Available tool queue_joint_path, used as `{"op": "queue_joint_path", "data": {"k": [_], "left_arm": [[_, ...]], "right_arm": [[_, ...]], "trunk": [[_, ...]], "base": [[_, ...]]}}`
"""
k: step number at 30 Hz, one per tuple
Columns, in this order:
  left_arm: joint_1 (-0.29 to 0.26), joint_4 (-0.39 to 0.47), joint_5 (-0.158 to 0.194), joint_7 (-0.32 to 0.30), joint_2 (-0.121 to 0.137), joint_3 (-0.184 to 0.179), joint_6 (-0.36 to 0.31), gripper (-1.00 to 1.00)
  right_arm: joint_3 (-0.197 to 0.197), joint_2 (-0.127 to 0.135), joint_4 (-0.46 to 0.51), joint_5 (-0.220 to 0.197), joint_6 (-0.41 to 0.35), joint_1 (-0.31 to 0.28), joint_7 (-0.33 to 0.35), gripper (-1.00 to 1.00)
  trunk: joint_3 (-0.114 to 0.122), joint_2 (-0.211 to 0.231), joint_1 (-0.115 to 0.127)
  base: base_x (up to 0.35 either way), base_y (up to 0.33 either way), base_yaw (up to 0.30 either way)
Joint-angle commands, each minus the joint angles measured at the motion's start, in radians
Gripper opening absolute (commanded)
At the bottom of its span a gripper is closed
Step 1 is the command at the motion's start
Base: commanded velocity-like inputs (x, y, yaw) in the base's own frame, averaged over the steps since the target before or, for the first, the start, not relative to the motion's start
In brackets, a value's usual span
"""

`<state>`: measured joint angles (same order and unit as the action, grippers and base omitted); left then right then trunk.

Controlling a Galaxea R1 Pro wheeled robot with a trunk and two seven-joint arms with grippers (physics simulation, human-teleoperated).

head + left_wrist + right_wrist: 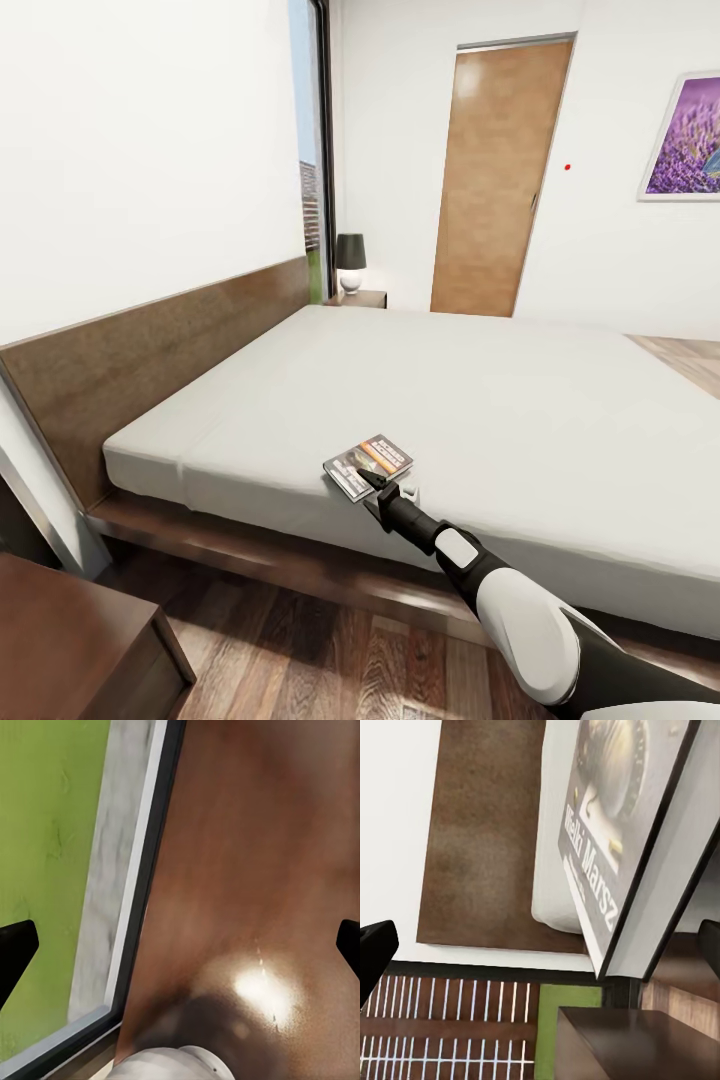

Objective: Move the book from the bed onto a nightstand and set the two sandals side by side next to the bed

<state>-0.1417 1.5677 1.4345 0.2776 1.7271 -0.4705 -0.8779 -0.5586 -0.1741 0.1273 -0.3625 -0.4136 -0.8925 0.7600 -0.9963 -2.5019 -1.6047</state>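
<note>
While head cam shows right claw [383,484] at book [368,466], grip unclear; left claw [180,945] wide.

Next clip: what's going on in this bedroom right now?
The robot's right gripper is reaching over the near edge of the large off-white bed to the small dark paperback book with the orange band, which lies on the mattress. Whether the gripper has closed on it cannot be told. A dark reddish-brown nightstand stands at the near end of the headboard, another, carrying a lamp, at the far end.
</note>
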Motion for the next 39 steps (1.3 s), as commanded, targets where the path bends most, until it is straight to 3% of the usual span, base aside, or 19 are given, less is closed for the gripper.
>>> {"op": "queue_joint_path", "data": {"k": [1,4,22,27,39], "left_arm": [[-0.008,0.002,0.011,0.009,0.0,-0.006,-0.001,1.0],[-0.007,0.002,0.011,0.009,0.0,-0.007,-0.001,1.0],[-0.007,0.002,0.011,0.009,0.0,-0.007,-0.001,1.0],[-0.007,0.002,0.011,0.009,0.0,-0.006,-0.001,1.0],[-0.007,0.002,0.011,0.009,0.001,-0.006,-0.001,1.0]], "right_arm": [[0.0,0.0,0.001,-0.007,-0.008,0.0,-0.001,1.0],[0.0,0.0,0.0,-0.007,-0.008,0.0,-0.001,1.0],[0.0,0.0,0.0,-0.007,-0.008,0.0,-0.001,1.0],[0.0,0.0,0.0,-0.007,-0.008,0.0,-0.001,1.0],[0.0,0.0,0.0,-0.007,-0.008,0.0,-0.001,1.0]], "trunk": [[-0.001,0.0,0.0],[-0.013,-0.001,-0.001],[-0.013,-0.001,-0.001],[-0.032,-0.002,-0.003],[-0.032,-0.002,-0.003]], "base": [[0.0,0.0,0.0],[0.0,0.0,0.0],[0.0,0.0,0.0],[0.0,0.0,0.0],[0.0,0.0,0.0]]}}
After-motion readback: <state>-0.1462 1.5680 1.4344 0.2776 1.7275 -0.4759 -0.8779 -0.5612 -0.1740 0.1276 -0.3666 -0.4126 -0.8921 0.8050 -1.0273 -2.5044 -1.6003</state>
